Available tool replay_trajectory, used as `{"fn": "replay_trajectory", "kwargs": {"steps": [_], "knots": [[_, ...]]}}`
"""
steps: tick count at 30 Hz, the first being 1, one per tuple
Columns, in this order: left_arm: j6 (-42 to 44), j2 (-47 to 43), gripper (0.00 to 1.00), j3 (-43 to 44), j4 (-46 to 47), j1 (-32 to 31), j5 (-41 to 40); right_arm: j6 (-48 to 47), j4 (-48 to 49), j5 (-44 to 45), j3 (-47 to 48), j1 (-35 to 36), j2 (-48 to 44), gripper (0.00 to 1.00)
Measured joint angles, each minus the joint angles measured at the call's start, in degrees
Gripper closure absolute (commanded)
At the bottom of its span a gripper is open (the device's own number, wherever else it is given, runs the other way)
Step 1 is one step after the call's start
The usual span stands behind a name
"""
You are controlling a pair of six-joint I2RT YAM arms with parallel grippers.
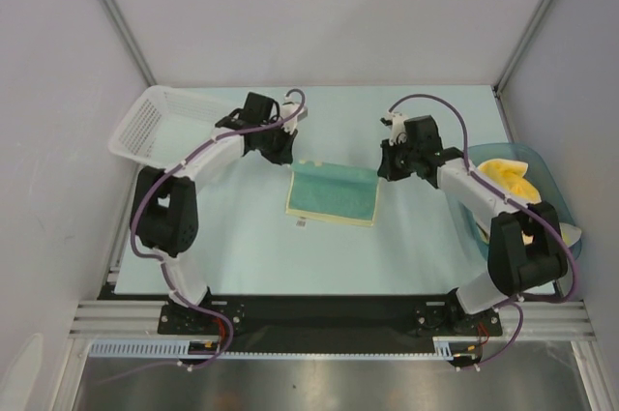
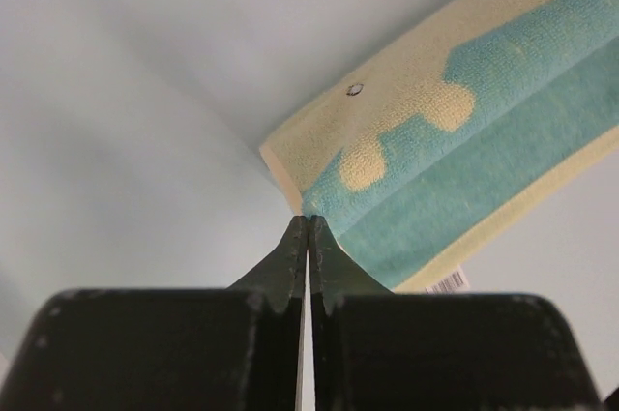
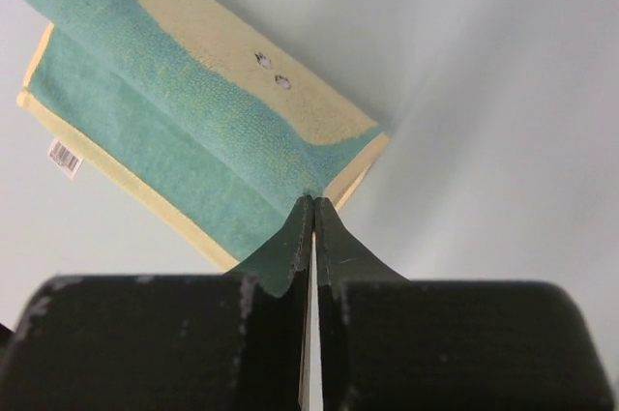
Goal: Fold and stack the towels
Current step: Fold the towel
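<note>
Both arms reach inward over the worktop (image 1: 242,247). The left end effector (image 2: 308,227) and right end effector (image 3: 312,206) each pinch a far corner of the teal towel (image 1: 334,196), which lies doubled over, yellow-edged, at the centre.

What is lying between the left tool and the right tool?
The teal towel spans the whole stretch, as the top view shows: the left tool and the right tool are each shut on one far corner of it.

Where things lie
The towel (image 1: 334,193) sits at the table's (image 1: 251,256) centre; basket (image 1: 145,123) at ten o'clock; tub (image 1: 546,171) at three o'clock, another towel (image 1: 505,179) inside.
</note>
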Motion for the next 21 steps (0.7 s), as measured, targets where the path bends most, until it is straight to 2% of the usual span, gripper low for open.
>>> {"fn": "replay_trajectory", "kwargs": {"steps": [6,21], "knots": [[-2.12,-5.35,1.00,-8.57,1.70,-0.59,0.04,2.34,-0.26,1.64,-4.07,2.25,-2.45,1.00],[-5.60,-10.78,1.00,-18.47,1.46,-2.84,0.13,8.76,-1.25,5.05,-10.58,6.62,-5.09,1.00]]}}
